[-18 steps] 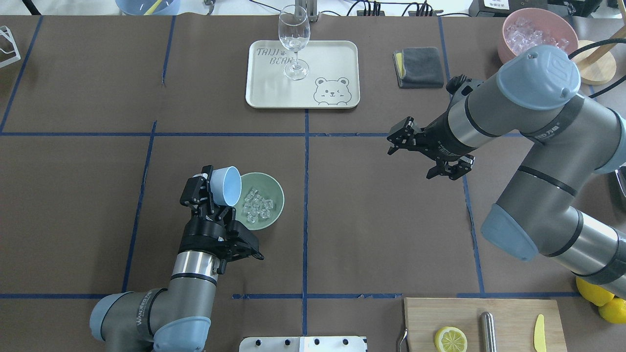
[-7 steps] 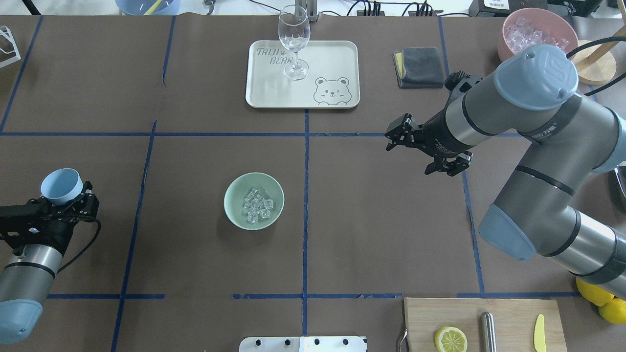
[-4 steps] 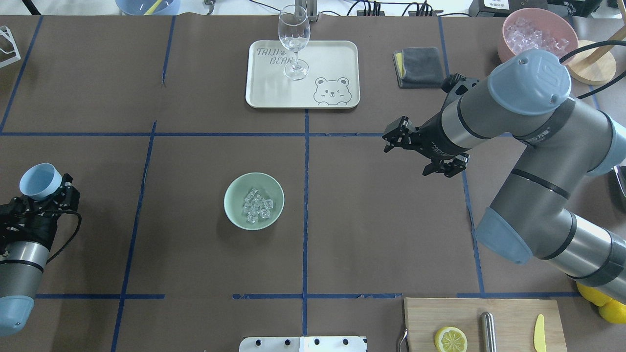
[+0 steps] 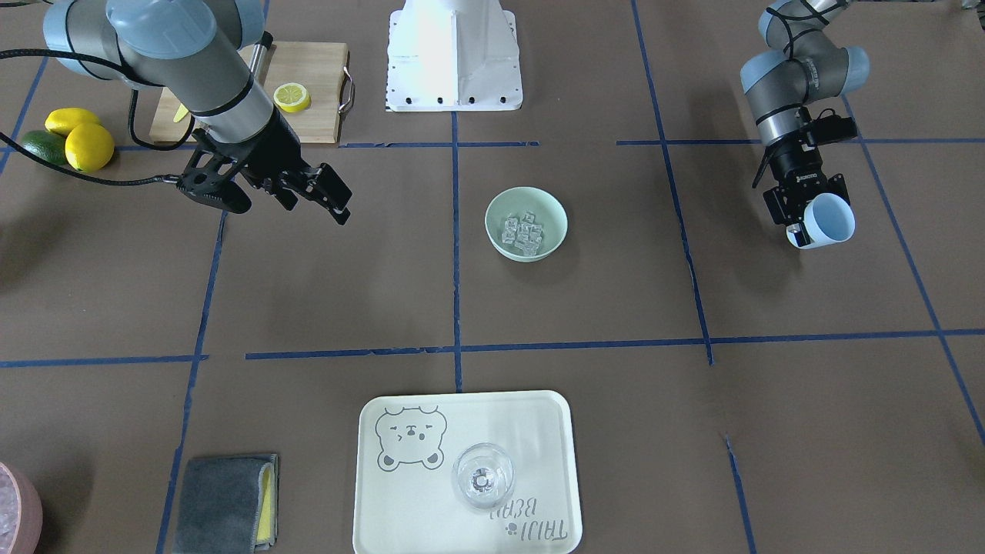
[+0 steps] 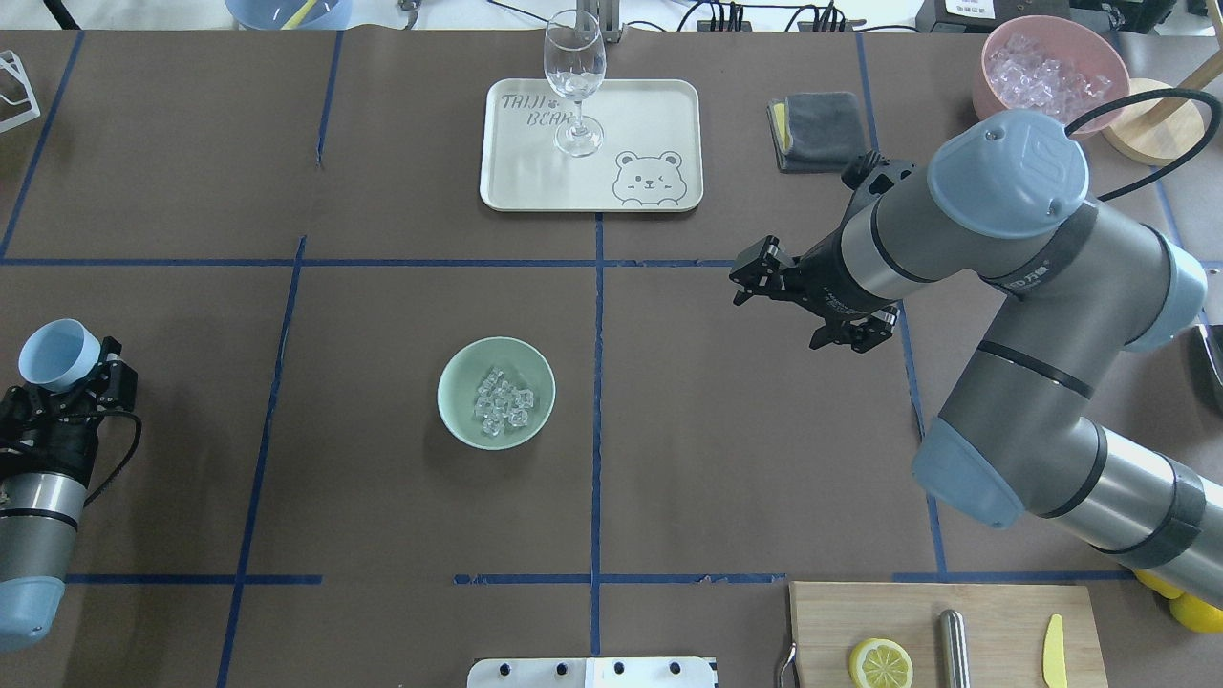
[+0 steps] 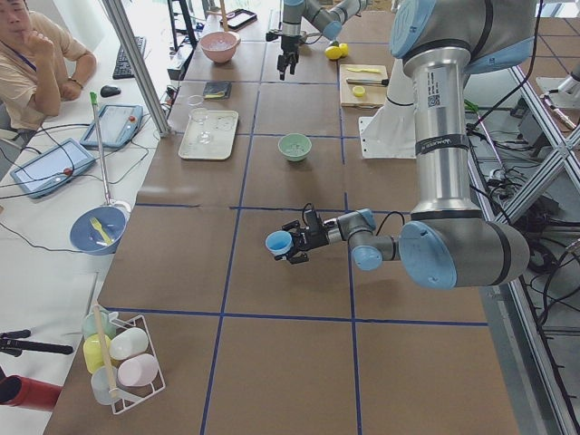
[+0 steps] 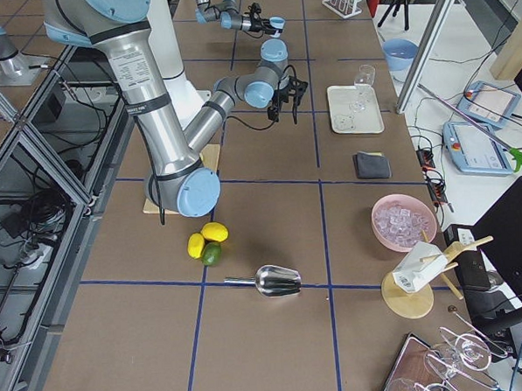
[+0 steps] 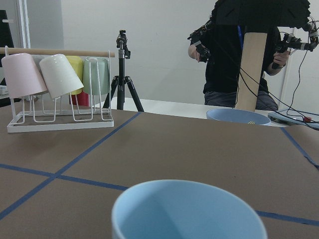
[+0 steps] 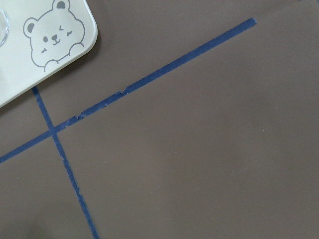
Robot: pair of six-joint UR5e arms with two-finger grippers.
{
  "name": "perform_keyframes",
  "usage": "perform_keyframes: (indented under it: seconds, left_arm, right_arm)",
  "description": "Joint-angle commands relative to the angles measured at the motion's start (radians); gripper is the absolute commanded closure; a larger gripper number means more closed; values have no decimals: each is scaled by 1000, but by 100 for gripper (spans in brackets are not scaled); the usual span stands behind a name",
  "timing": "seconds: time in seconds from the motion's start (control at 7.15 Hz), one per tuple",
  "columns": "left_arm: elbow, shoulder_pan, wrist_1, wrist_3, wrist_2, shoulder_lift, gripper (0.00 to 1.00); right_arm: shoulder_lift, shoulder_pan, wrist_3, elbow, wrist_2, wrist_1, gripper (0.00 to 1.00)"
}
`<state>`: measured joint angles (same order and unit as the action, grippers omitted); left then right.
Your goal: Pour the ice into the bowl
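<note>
Ice (image 5: 502, 406) in bowl (image 5: 457, 401) — left fingers (image 5: 108, 369) clasp blue cup (image 5: 55, 349), right fingers (image 4: 331, 198) spread.

Brown paper-covered table (image 5: 717, 430) with a blue tape (image 5: 597, 315) grid on it. Going by the overhead view: mint-green bowl (image 5: 449, 382) sits just off center toward 8 o'clock, cream bear tray (image 5: 659, 105) at 12, folded grey cloth (image 5: 822, 129) around 1, pink bowl (image 5: 989, 91) way out at 2, wooden cutting board (image 5: 994, 612) between 4 and 5, white base plate (image 5: 592, 672) at 6.
</note>
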<state>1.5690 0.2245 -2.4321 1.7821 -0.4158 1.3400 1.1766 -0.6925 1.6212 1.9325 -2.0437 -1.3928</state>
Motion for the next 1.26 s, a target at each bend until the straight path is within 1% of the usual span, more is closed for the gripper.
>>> perform_keyframes:
  seconds: [0.0, 0.14, 0.28, 0.42, 0.56, 0.7, 1.12]
  left_arm:
    - [-32, -2, -1, 5, 3, 11, 100]
    - [-41, -5, -1, 17, 9, 14, 100]
    - [-41, -4, 1, 19, 9, 15, 96]
    - [-34, -4, 1, 19, 9, 15, 76]
    - [-37, -4, 1, 17, 11, 15, 30]
    - [-34, -2, 2, 11, 11, 13, 0]
    - [-18, -1, 2, -23, 3, 7, 0]
  right_arm:
    - [-3, 8, 0, 2, 7, 0, 0]
    - [-3, 8, -1, 2, 7, 0, 0]
    - [-3, 8, 0, 3, 7, 0, 0]
    - [-3, 10, 0, 3, 7, 0, 0]
    - [-3, 11, 2, 5, 5, 0, 0]
    - [-3, 10, 2, 6, 5, 1, 0]
    - [-3, 8, 6, 10, 4, 5, 0]
